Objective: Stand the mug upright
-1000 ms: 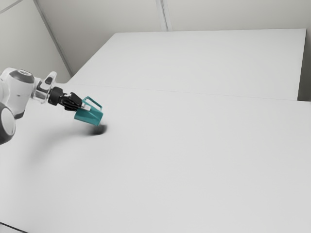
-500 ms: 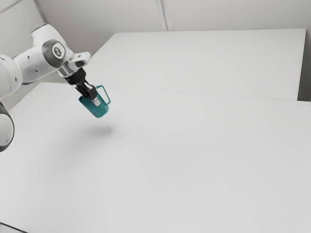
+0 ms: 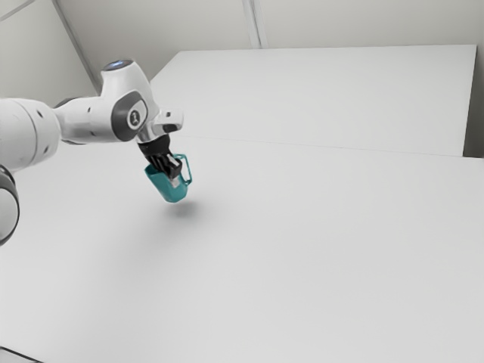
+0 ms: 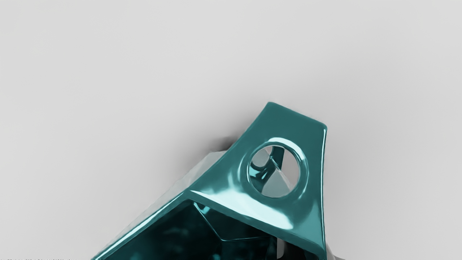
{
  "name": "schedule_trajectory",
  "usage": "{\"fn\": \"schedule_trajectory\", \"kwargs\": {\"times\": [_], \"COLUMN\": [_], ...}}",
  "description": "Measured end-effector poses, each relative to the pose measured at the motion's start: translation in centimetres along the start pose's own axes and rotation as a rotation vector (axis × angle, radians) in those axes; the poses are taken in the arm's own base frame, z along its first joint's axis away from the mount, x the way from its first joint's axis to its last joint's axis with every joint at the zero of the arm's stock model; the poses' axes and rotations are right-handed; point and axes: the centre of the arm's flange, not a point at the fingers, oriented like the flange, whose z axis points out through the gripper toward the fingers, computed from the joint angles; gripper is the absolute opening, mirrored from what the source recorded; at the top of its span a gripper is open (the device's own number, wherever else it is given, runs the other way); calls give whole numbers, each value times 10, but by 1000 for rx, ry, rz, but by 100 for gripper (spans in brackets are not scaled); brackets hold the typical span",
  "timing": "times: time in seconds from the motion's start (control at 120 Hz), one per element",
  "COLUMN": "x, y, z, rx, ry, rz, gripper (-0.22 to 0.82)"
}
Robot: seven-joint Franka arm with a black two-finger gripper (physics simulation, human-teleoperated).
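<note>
Arm comes in from exterior view's left. Gripper (image 3: 175, 180) clamped on teal mug (image 3: 169, 193), which hangs tilted just below it, over white table (image 3: 302, 249). Mug glossy, dark inside, angular; mouth up and leftward, handle (image 3: 189, 171) on exterior view's right.

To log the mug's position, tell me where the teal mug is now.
The teal mug is toward the exterior view's left, held tilted in the gripper above the white table, with a shadow on the tabletop below it.
</note>
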Motion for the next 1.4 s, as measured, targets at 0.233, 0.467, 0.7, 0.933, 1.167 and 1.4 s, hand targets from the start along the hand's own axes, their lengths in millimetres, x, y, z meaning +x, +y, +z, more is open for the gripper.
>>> {"fn": "schedule_trajectory", "kwargs": {"times": [0.233, 0.467, 0.7, 0.933, 1.167, 1.4], "x": [1, 4, 6, 9, 9, 24], "y": [17, 16, 15, 21, 28, 15], "z": [26, 38, 61, 57, 12, -66], "rx": [20, 36, 37, 33, 39, 43], "ry": [13, 21, -1, 13, 61, 87], "rz": [-53, -107, -148, -163, -166, -182], "gripper": [-18, -18, -18, 27, 49, 57]}}
